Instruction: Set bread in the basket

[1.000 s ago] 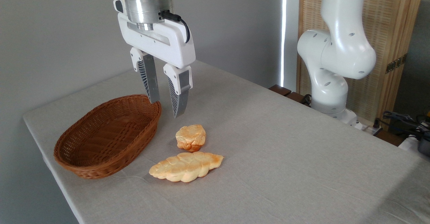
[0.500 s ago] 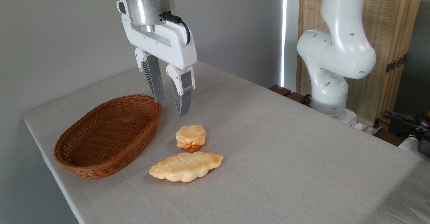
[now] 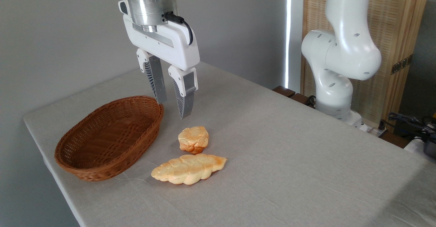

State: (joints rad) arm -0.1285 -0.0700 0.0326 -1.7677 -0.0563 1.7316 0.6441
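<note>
Hanging above the table, the gripper (image 3: 173, 109) points straight down with its two ribbed fingers (image 3: 183, 97) fully open and nothing between them. It sits over the bare cloth between the far right end of the wicker basket (image 3: 102, 165) and the bun (image 3: 193, 139), a little to the far left of the bun and clearly above it, not touching either.

That small lumpy bun rests on the grey tablecloth (image 3: 289, 159), just right of the basket's far end and just beyond the braided loaf (image 3: 188, 168), which lies nearer the front edge. The two breads are close together but a sliver of cloth looks to separate them (hard to be sure from this angle). Nothing lies in the basket.

To my eye this is the approach step: nothing has been grasped, and the hand is lining up for the pick. What comes next calls for a short shift toward the near right so the fingers straddle the bun, then a descent and a squeeze. The present gap is already at its widest, so the fingers can't spread wider first. Care is wanted on the near side, where a finger could nudge the loaf.
</note>
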